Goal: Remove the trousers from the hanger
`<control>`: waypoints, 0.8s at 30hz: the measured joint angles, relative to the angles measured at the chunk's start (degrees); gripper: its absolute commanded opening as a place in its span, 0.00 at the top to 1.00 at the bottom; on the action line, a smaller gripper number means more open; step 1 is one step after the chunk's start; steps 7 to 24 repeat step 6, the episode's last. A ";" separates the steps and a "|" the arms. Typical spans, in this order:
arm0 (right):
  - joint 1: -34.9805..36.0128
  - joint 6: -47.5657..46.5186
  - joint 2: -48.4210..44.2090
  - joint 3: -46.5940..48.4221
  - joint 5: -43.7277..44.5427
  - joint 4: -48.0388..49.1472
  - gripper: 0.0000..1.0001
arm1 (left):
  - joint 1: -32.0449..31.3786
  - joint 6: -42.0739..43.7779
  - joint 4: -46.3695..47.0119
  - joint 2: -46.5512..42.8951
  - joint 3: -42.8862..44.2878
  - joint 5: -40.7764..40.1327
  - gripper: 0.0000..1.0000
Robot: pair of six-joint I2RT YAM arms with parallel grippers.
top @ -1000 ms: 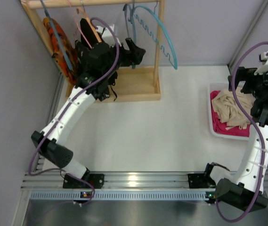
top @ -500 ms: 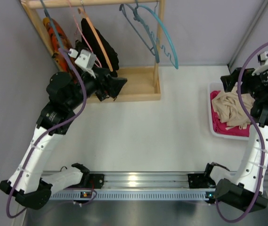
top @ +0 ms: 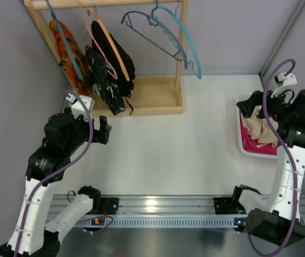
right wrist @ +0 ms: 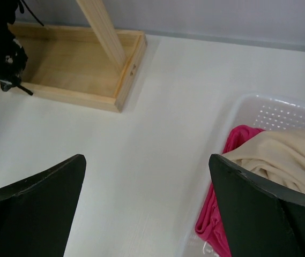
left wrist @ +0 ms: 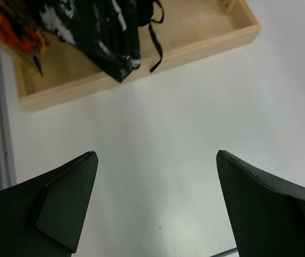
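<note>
We see the trousers (top: 105,80), black with white flecks, hanging on the rail of the wooden rack (top: 157,101) at the far left of the counter (top: 184,155). They are draped over a pink hanger (top: 111,47), and their lower end reaches down to the rack's base tray. In the left wrist view a corner of the cloth overlaps the tray's front rim and a black drawstring (left wrist: 156,40) dangles beside it. Just to their left on the same rail hangs an orange patterned garment (top: 68,51). To their right a grey hanger (top: 151,31) and a teal hanger (top: 188,45) hang bare. The left gripper (left wrist: 156,156) hovers over bare counter in front of the rack, near its left corner. Its jaws are spread wide with nothing between them, and it is apart from the trousers. The right gripper (right wrist: 147,158) is well away at the right side, above the left edge of a white plastic bin (top: 242,145). Its jaws are likewise wide apart and hold nothing. In the bin we make out a beige cloth (top: 263,127) lying on top of a pink cloth (top: 259,147).
</note>
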 measured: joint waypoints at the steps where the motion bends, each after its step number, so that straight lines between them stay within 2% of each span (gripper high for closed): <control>1: 0.57 -0.35 -0.17 -0.55 0.11 -0.24 0.01 | 0.50 0.17 -1.14 -0.81 -0.83 -1.09 0.01; 6: 2.16 -1.44 -1.09 -2.38 0.39 -1.16 0.01 | 4.68 0.39 -4.96 -3.34 -2.82 -4.11 0.01; 24: 2.16 -1.44 -1.09 -2.38 0.39 -1.16 0.01 | 4.68 0.39 -4.96 -3.34 -2.82 -4.11 0.01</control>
